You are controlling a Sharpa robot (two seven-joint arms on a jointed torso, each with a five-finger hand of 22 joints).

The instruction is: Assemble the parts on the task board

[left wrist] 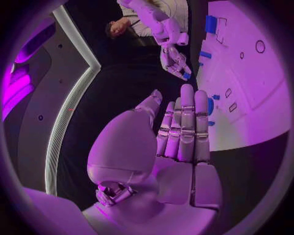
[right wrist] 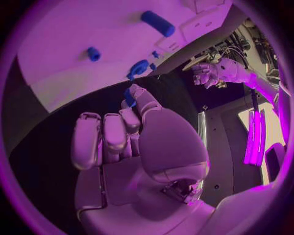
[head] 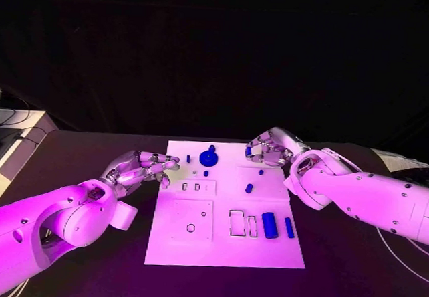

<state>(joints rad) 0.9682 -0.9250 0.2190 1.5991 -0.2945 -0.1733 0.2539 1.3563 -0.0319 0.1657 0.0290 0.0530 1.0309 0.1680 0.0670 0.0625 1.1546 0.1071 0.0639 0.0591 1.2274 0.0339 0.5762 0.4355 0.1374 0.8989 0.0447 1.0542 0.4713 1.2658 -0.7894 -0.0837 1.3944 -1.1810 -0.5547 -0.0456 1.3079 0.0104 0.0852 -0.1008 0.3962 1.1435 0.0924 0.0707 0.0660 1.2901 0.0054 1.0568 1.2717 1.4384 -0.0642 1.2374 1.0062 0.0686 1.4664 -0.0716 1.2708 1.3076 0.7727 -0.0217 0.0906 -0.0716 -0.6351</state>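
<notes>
Centrally on the black table (head: 89, 145) lies the white board (head: 224, 246), its long axis running away from the robot. Near its close end, toward the right edge, two blue bars lie side by side with their long axes along the board's length: a thicker bar (head: 269, 225) and, just right of it, a thin bar (head: 289, 227); the pair sit apart, not touching. Left of them are two outlined rectangular slots, and further left a square panel with small holes. Midway up the board a small peg (head: 249, 188) stands or lies alone, and another tiny piece (head: 261, 172) rests beyond it, too small to tell how it points. At the far end a round blue disc (head: 209, 157) sits on the board, with a small stud (head: 206, 173) just nearer. The right hand (head: 271, 149) hovers over the far right corner of the board, fingers curled in, pinching a small blue part (right wrist: 129, 94) between thumb and fingertips; its axis cannot be told. The left hand (head: 141, 167) sits just off the left edge of the board, level with the disc; in the wrist view its fingers (left wrist: 186, 122) lie straight and together, with nothing in them.
</notes>
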